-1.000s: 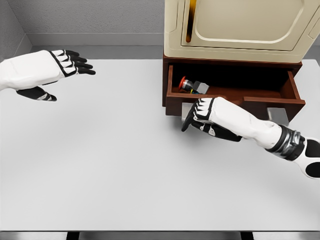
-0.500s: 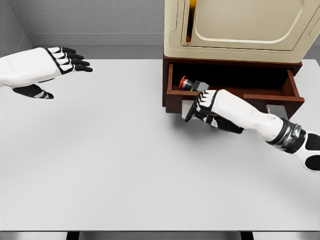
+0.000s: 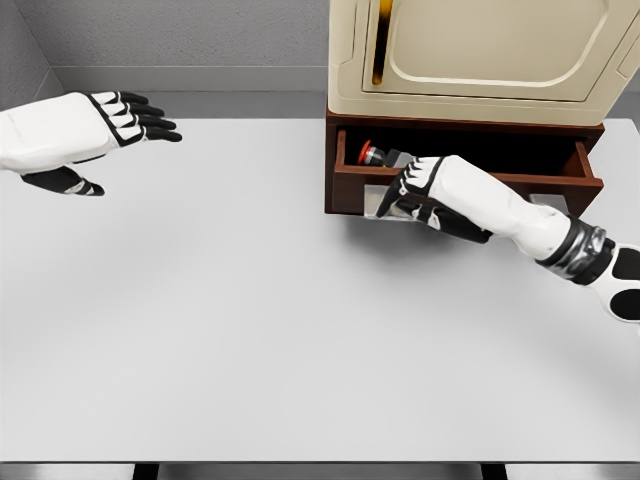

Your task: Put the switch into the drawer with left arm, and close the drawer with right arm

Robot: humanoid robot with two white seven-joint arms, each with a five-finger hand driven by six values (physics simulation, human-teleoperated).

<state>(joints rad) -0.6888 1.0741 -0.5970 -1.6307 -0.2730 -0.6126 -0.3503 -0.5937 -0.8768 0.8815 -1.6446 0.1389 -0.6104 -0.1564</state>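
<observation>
A small switch [image 3: 377, 155] with a red button and grey body lies in the left end of the brown wooden drawer [image 3: 350, 190], which stands partly pulled out from under the cream cabinet. My right hand [image 3: 415, 195] pushes against the drawer's front panel, fingers curled and holding nothing. My left hand [image 3: 115, 125] hovers over the table's far left, fingers spread, empty.
The cream cabinet [image 3: 470, 55] rises above the drawer at the back right of the white table [image 3: 250, 320]. A grey wall runs behind the table.
The right hand has pushed the drawer front back toward the cabinet, so the drawer sticks out less. The left hand has drifted slightly left and away.
</observation>
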